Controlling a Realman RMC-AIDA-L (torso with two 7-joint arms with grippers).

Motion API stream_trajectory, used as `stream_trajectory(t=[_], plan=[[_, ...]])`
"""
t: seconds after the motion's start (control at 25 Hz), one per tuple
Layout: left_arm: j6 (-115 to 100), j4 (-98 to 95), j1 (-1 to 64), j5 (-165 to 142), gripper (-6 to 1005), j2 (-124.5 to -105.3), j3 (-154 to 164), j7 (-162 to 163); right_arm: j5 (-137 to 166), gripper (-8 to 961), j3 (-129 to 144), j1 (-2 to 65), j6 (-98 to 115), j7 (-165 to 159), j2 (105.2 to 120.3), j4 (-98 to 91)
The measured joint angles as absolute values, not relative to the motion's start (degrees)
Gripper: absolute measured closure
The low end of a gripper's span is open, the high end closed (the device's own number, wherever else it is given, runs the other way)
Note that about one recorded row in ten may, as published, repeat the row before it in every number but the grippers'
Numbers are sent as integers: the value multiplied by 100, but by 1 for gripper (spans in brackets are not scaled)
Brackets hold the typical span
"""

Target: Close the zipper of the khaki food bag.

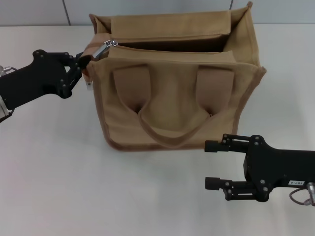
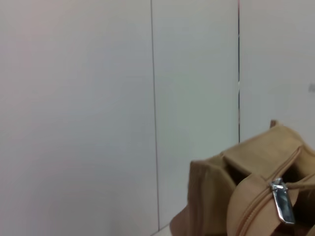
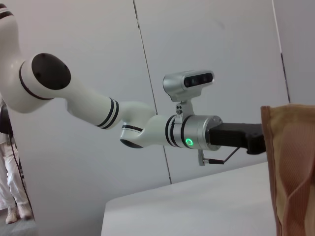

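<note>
White table (image 1: 59,172), khaki food bag (image 1: 172,93), left claw (image 1: 81,64) tips seemingly hidden at zipper (image 1: 106,48).

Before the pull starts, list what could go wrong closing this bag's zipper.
1. The left hand sits at the bag's corner below the silver pull tab; it may miss or slip off the tab.
2. The right hand is open, apart from the khaki food bag, so the unbraced bag may slide or tip.

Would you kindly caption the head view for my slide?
Left gripper at the open khaki food bag's zipper pull; right gripper waits open.
</note>
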State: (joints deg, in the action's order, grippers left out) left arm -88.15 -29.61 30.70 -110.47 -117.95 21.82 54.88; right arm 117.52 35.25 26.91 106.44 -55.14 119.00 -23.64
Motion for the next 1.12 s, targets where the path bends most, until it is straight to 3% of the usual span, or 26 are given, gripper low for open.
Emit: stream_trajectory(t=[0.76, 1.12], plan=[[-9930, -2853, 3086, -10229, 980, -11853, 2221, 5526, 10857, 211, 3498, 2731, 11473, -6038, 11896, -2355], [-9761, -2460, 3300, -9992, 979, -11853, 2227, 5703, 10147, 211, 3438, 3182, 11557, -7922, 11791, -2452]])
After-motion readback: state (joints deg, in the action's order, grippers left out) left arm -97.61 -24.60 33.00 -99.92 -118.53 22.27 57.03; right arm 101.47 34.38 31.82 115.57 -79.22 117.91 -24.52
